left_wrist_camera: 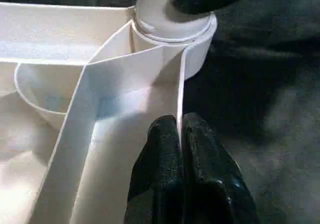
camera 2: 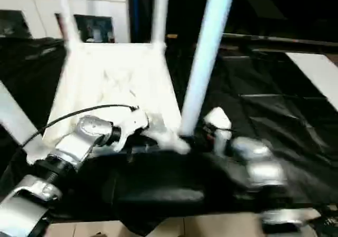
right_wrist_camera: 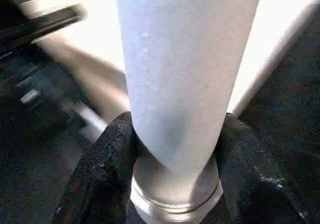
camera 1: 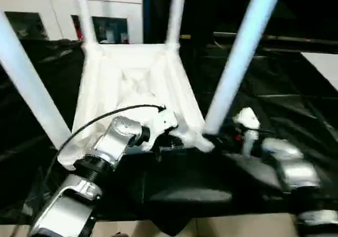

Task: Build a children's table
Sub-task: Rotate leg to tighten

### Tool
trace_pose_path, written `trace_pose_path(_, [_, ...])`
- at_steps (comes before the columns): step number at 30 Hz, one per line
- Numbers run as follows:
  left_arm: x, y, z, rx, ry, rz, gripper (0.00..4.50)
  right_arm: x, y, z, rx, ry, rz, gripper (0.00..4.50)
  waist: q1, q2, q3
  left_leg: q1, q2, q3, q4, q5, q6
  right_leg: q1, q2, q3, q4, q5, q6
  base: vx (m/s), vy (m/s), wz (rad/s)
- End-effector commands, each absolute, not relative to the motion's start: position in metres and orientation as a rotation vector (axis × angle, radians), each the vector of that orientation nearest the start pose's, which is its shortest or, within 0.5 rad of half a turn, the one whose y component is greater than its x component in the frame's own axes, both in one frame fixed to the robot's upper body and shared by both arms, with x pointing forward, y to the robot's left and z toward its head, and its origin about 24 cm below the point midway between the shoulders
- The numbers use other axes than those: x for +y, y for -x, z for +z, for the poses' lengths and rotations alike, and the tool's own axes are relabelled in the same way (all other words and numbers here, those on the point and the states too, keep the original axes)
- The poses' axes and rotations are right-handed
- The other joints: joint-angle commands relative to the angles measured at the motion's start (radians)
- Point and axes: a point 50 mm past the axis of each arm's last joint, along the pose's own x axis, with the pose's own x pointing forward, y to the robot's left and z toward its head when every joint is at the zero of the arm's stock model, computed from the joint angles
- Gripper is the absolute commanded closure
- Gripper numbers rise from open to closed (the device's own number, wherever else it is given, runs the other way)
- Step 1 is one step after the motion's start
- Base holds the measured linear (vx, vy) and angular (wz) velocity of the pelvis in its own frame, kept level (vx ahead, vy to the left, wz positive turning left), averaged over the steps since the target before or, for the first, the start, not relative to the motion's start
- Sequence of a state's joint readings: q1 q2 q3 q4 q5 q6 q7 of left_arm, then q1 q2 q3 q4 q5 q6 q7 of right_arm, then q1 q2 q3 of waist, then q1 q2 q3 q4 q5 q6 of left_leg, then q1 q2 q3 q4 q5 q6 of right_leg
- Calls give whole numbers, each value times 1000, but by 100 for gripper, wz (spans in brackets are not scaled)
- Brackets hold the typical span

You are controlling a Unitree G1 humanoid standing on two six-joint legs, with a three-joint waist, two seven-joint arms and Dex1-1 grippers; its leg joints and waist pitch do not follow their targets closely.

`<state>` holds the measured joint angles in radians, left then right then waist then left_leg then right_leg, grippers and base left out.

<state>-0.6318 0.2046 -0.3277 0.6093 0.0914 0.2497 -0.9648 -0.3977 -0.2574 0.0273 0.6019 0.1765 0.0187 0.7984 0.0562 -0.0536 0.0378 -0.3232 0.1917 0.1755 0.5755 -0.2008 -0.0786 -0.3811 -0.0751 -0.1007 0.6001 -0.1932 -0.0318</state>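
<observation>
From the head camera, the tabletop [camera 1: 132, 84] lies upside down on a black cloth [camera 1: 296, 94], ribbed underside up, with four legs standing in its corner sockets: two far ones and two near ones, of which the near right leg [camera 1: 240, 52] leans up and to the right. The left gripper [camera 1: 168, 136] sits at the tabletop's near edge, just left of that leg's socket, and the right gripper [camera 1: 227, 138] is at the leg's base. To the right the cloth runs wide and bare as far as a flat white board [camera 1: 325, 65] at the edge; behind the tabletop stands white cabinetry [camera 1: 47, 7]. Both silver forearms reach forward and inward from the lower corners, a black cable [camera 1: 105, 115] arching over the left wrist. In the left wrist view, the left gripper's two black fingers [left_wrist_camera: 165, 159] are pressed together on the thin upright rim wall [left_wrist_camera: 179, 92] of the tabletop, right beside the round corner socket [left_wrist_camera: 197, 49] where the leg is seated; a black fingertip of the other gripper touches the leg above the socket. In the right wrist view, the right gripper's fingers [right_wrist_camera: 102, 159] are closed, one on each side of the leg, clasping it just above its ringed foot.
</observation>
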Motion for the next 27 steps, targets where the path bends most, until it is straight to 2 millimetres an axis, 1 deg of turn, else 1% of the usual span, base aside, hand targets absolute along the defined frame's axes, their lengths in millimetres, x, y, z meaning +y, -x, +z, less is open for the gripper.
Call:
trace_pose_path(1, [62, -317, 35, 497, -368, -1205, 450, -149, -301, -7, 392, -1, 680, 255, 1, 6, -35, -9, 38, -25, -70, -295, 14, 35, -85, 46, -117, -561, -75, 0, 0, 0])
trace_pose_path(2, [57, -317, 35, 490, -364, -1201, 450, -139, -301, -11, 401, -28, 635, 255, -4, 6, -35, -10, 38, -28, -71, -311, 13, 33, -85, 45, -122, -583, -61, 0, 0, 0])
trace_pose_path(3, [54, -317, 35, 486, -361, -1199, 450, -134, -301, -13, 404, -40, 616, 255, -7, 8, -37, -8, 40, -29, -73, -315, 13, 30, -86, 46, -123, -570, -60, 0, 0, 0])
trace_pose_path(5, [45, -316, 36, 455, -363, -1200, 450, -114, -302, -17, 423, -70, 565, 255, -14, 8, -35, -9, 39, -31, -76, -334, 14, 28, -85, 45, -125, -570, -59, 0, 0, 0])
trace_pose_path(6, [42, -315, 37, 445, -361, -1212, 450, -104, -302, -16, 415, -71, 579, 255, -19, 10, -34, -5, 39, -31, -76, -355, 14, 22, -84, 46, -127, -576, -59, 0, 0, 0])
trace_pose_path(7, [39, -315, 38, 432, -359, -1229, 450, -92, -303, -13, 394, -58, 618, 255, -29, 9, -34, -14, 37, -37, -79, -377, 9, 29, -86, 40, -128, -605, -45, 0, 0, 0])
trace_pose_path(9, [38, -314, 40, 424, -356, -1245, 450, -86, -304, -10, 360, -28, 652, 255, -29, 12, -36, -10, 39, -37, -79, -383, 12, 29, -89, 41, -132, -604, -40, 0, 0, 0])
trace_pose_path(10, [41, -314, 40, 420, -356, -1263, 450, -87, -305, -7, 344, -35, 671, 199, -30, 13, -37, -12, 41, -38, -81, -380, 16, 31, -90, 40, -133, -578, -46, 0, 0, 0])
trace_pose_path(11, [43, -313, 40, 420, -357, -1273, 450, -89, -306, -5, 334, -46, 685, 185, -29, 13, -38, -12, 41, -38, -82, -377, 19, 32, -90, 40, -131, -563, -51, 0, 0, 0])
trace_pose_path(12, [44, -313, 40, 421, -358, -1277, 450, -90, -307, -4, 329, -51, 691, 185, -27, 14, -38, -8, 42, -35, -82, -376, 24, 27, -88, 43, -130, -537, -63, 0, 0, 0])
trace_pose_path(13, [50, -312, 41, 413, -361, -1312, 450, -99, -309, 2, 304, -44, 747, 179, -25, 14, -38, -4, 42, -31, -81, -369, 31, 24, -89, 47, -129, -514, -80, 0, 0, 0])
trace_pose_path(14, [50, -312, 41, 413, -361, -1313, 450, -99, -309, 2, 304, -44, 748, 165, -20, 14, -41, -6, 44, -29, -80, -349, 41, 28, -89, 51, -124, -474, -96, 0, 0, 0])
trace_pose_path(15, [54, -311, 42, 414, -355, -1335, 450, -106, -308, 5, 299, -26, 797, 151, -19, 14, -42, -9, 44, -27, -80, -329, 45, 29, -88, 54, -120, -441, -107, 0, 0, 0])
trace_pose_path(16, [61, -308, 45, 400, -341, -1393, 450, -119, -303, 9, 303, 10, 913, 151, -13, 13, -46, -10, 47, -23, -77, -284, 54, 33, -88, 58, -109, -360, -136, 0, 0, 0])
trace_pose_path(17, [64, -307, 46, 398, -332, -1421, 450, -127, -299, 11, 304, 33, 965, 151, -8, 10, -48, -11, 46, -21, -74, -261, 66, 38, -85, 57, -105, -319, -147, 54, -23, 12])
trace_pose_path(18, [64, -307, 46, 398, -332, -1421, 450, -127, -299, 11, 304, 33, 965, 151, -5, 8, -48, -13, 46, -18, -71, -238, 81, 41, -84, 58, -98, -283, -158, 54, -23, 12])
trace_pose_path(19, [71, -304, 48, 398, -326, -1468, 450, -139, -294, 15, 307, 61, 1042, 151, 0, 10, -52, -12, 47, -10, -65, -180, 107, 38, -84, 62, -86, -177, -208, 71, -33, 11])
trace_pose_path(20, [73, -303, 49, 399, -327, -1485, 450, -144, -292, 17, 310, 65, 1071, 151, 10, 10, -58, -16, 47, -9, -62, -120, 127, 47, -84, 63, -73, -92, -229, 73, -35, 6])
trace_pose_path(21, [79, -301, 50, 412, -325, -1522, 450, -152, -289, 20, 315, 79, 1117, 151, 13, 8, -59, -17, 44, -6, -59, -97, 139, 47, -82, 63, -68, -51, -239, 73, -35, 6])
trace_pose_path(22, [81, -300, 50, 417, -323, -1536, 450, -155, -289, 21, 316, 84, 1133, 151, 17, 7, -61, -24, 41, -7, -55, -53, 160, 52, -83, 64, -55, 17, -253, 59, -32, 3])
trace_pose_path(23, [87, -297, 52, 430, -312, -1573, 450, -161, -287, 24, 318, 105, 1165, 151, 21, 7, -63, -26, 42, -8, -51, -15, 173, 51, -84, 64, -48, 67, -261, 0, 0, 0])
trace_pose_path(24, [87, -297, 52, 430, -312, -1573, 450, -161, -287, 24, 318, 105, 1165, 151, 21, 7, -63, -26, 42, -8, -51, -15, 173, 51, -84, 64, -48, 67, -261, 0, 0, 0])
trace_pose_path(25, [92, -295, 53, 440, -300, -1604, 450, -167, -284, 28, 328, 120, 1204, 151, 28, 9, -64, -28, 44, -9, -46, 20, 190, 50, -81, 61, -41, 108, -271, 0, 0, 0])
trace_pose_path(26, [93, -294, 53, 442, -299, -1607, 450, -168, -283, 29, 329, 124, 1209, 151, 34, 7, -65, -28, 47, -6, -44, 29, 196, 48, -78, 58, -39, 110, -271, 0, 0, 0])
trace_pose_path(27, [98, -294, 53, 454, -299, -1618, 450, -170, -282, 30, 338, 140, 1234, 151, 35, 9, -63, -29, 49, -7, -45, 24, 194, 47, -78, 57, -39, 97, -271, 0, 0, 0])
